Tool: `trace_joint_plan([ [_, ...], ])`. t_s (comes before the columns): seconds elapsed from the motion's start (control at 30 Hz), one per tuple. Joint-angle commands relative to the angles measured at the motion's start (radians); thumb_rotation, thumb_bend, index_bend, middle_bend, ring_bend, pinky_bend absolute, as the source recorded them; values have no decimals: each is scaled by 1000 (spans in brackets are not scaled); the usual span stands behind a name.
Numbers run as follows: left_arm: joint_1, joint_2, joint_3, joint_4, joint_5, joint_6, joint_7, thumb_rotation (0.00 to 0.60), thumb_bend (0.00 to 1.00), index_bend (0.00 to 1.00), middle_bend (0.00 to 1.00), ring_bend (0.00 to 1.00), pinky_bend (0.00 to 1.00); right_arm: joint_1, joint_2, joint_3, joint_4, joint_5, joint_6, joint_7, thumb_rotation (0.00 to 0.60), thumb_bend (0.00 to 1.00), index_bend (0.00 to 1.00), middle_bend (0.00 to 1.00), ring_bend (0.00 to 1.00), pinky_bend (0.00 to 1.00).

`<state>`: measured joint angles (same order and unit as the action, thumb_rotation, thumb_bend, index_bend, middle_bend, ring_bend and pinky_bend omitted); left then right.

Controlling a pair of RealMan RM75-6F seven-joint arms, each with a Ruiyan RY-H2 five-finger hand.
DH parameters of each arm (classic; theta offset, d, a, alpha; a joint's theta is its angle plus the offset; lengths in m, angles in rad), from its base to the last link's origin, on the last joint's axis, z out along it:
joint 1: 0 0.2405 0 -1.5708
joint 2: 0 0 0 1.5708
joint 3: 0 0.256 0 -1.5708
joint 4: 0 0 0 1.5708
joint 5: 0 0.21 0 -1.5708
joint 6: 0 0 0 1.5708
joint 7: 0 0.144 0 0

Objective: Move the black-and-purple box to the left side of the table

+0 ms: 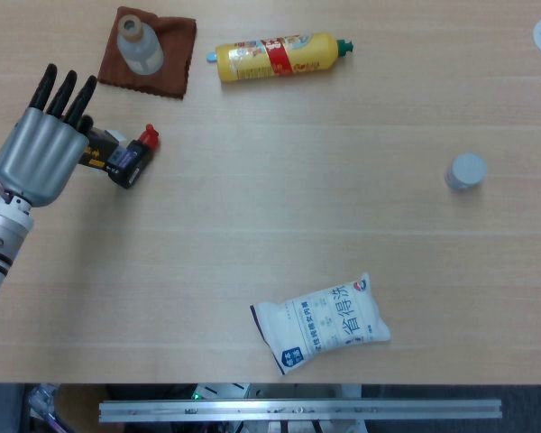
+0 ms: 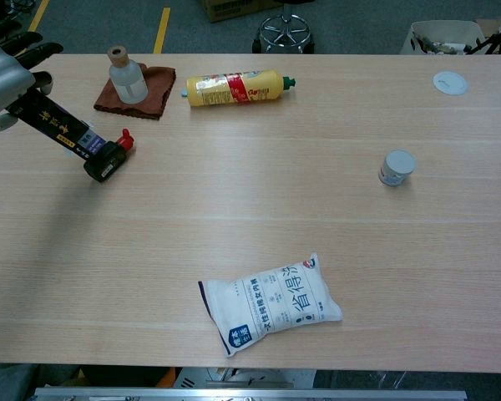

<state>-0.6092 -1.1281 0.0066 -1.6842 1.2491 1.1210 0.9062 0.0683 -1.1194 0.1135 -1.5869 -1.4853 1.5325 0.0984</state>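
Note:
The black-and-purple box [image 1: 122, 162] [image 2: 75, 138], with a red-capped black bottle at its far end, is at the left side of the table. My left hand [image 1: 41, 158] [image 2: 4, 75] holds its upper end, fingers stretched out over it. The box slants down to the right, and its lower end reaches the table top or sits just above it. In the head view the hand hides most of the box's length. My right hand shows in neither view.
A glass bottle [image 1: 140, 45] stands on a brown cloth [image 1: 171, 68] just beyond the box. A yellow bottle [image 1: 279, 56] lies at the back. A small white jar [image 1: 465, 171] stands at the right and a white bag [image 1: 320, 322] lies near the front edge.

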Motion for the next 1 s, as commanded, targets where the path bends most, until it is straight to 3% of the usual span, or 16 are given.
trace_joint_plan([
  [0.03, 2, 1, -2, 2, 1, 4, -2, 600, 507, 422, 0, 0, 50, 0, 0, 0, 0, 0, 0, 0, 600, 228, 311, 221, 150, 222],
  [0.2, 17, 5, -9, -3, -17, 10, -36, 600, 507, 420, 1, 0, 50, -1, 1, 1, -1, -1, 4, 1, 600, 228, 312, 221, 150, 222],
  [0.5, 73, 42, -40, -30, -164, -22, -250, 600, 508, 393, 1, 0, 50, -2, 8, 2, -7, -2, 7, -2, 600, 228, 311, 221, 150, 222],
  [0.77, 104, 87, -68, -26, -300, -164, -526, 600, 507, 334, 0, 0, 50, 2, 6, 2, -13, -2, 1, -14, 600, 228, 311, 221, 150, 222],
  [1.0, 143, 100, -78, -13, -282, -280, -794, 600, 507, 311, 1, 0, 50, 1, 9, 2, -21, -2, 3, -22, 600, 228, 311, 221, 150, 222],
])
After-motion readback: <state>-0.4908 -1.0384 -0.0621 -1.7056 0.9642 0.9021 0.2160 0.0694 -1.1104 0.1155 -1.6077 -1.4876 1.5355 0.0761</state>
